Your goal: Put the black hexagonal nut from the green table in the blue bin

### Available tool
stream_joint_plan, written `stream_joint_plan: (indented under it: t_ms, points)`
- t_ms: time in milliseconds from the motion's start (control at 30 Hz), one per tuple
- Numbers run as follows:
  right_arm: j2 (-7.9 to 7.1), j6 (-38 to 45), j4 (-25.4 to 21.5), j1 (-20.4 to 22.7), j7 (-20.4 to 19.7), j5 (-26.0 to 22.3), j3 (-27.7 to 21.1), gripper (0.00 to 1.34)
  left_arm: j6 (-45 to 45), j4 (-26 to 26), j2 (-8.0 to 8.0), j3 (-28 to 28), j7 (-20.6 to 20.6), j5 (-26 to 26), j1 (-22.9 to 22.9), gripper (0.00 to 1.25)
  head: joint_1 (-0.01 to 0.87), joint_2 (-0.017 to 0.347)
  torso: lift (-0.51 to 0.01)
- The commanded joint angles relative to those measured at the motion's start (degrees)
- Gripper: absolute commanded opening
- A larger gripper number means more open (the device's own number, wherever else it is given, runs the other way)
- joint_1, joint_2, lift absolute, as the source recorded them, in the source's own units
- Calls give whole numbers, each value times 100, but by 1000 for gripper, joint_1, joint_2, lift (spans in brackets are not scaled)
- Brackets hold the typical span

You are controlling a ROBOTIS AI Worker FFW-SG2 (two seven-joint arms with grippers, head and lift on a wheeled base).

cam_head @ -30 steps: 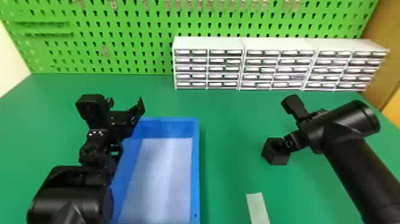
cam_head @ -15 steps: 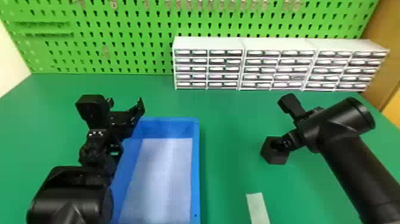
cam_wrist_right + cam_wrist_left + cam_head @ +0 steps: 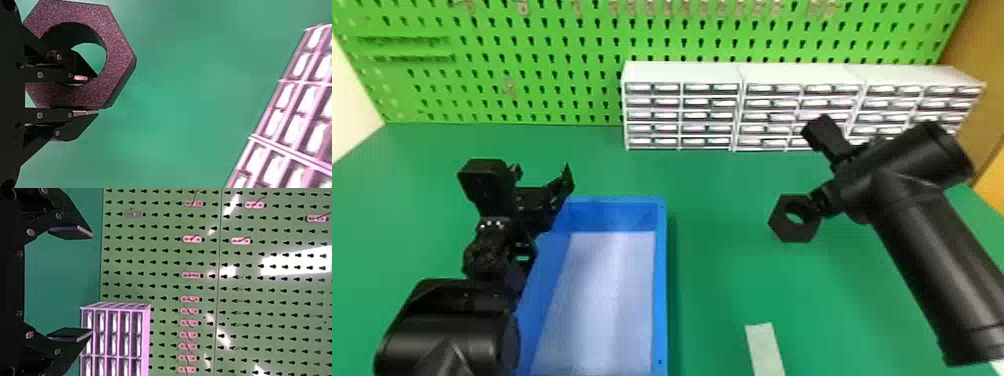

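1. Head view: the black hexagonal nut (image 3: 792, 233) was held over the green table (image 3: 717, 285), to the right of the blue bin (image 3: 661, 280) and well apart from it, in the grasp of the right gripper (image 3: 816, 201). The left gripper (image 3: 544, 172) was situated near the bin's far left corner, its jaws spread. A pale strip (image 3: 765, 350) lay on the table, nearer the robot than the nut. White drawer units (image 3: 682, 72) stood in a row along the table's far edge, before the green pegboard (image 3: 557, 30)

2. Left wrist view: the jaws of the left gripper (image 3: 92, 284) were released and wide apart, with nothing between them; the pegboard, bearing small hooks (image 3: 192, 239), and part of the drawer units appeared beyond

3. Right wrist view: the right gripper (image 3: 97, 94) was clenched on one wall of the nut, one finger passing into the central hole and the other lying along a flat outer side; the drawer units appeared farther off
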State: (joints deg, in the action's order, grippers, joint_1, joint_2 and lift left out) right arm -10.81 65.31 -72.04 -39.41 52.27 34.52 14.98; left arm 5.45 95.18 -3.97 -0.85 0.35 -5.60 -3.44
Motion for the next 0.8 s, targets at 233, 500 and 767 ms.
stream_joint_plan:
  t_ms: [233, 500, 767]
  points:
    - [-62, 193, -556, -384, 389, 82, 576, 262, 0, 0, -16, 6, 1, -12, 1, 865, 686, 51, -96]
    - [-27, 175, -846, -647, 416, -358, 1007, 262, 0, 0, -16, 6, 1, -12, 1, 865, 686, 51, -96]
    - [0, 175, -1005, -858, 425, -762, 1534, 262, 0, 0, -16, 15, 1, -12, 1, 865, 686, 51, -96]
